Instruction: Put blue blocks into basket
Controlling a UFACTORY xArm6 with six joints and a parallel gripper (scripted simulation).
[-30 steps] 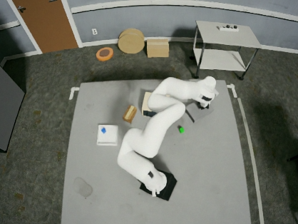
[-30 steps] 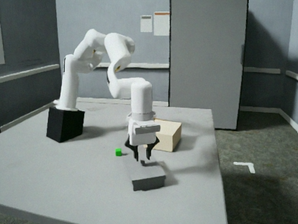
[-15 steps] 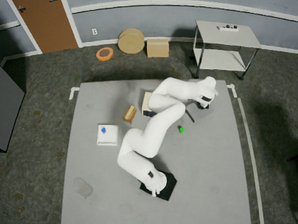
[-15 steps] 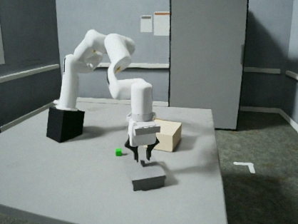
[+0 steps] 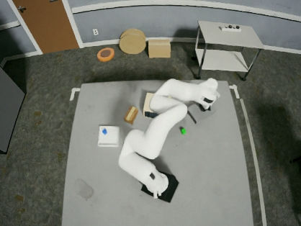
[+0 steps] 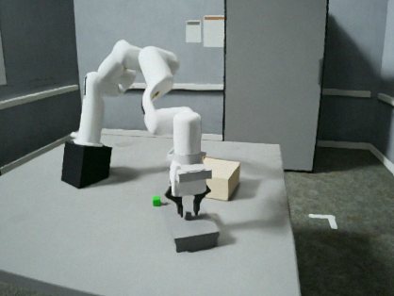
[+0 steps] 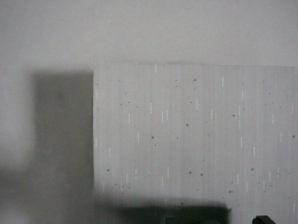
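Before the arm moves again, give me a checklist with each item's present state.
1. Gripper open and holding nothing: ok.
2. Lid fully down on the metal box: ok.
3. Visible blue block inside the white basket, not hanging over its edge: ok.
4. Green block outside the basket: ok.
5. Drawer of the light wooden cabinet fully shut: cannot tell, arm partly in the way from above.
6. All hidden blue blocks found: cannot tell.

the top view looks down from high over the table (image 5: 216, 180); the exterior faces the arm (image 5: 158, 133) (image 6: 155, 75) across that table (image 6: 94, 226); the wrist looks down close
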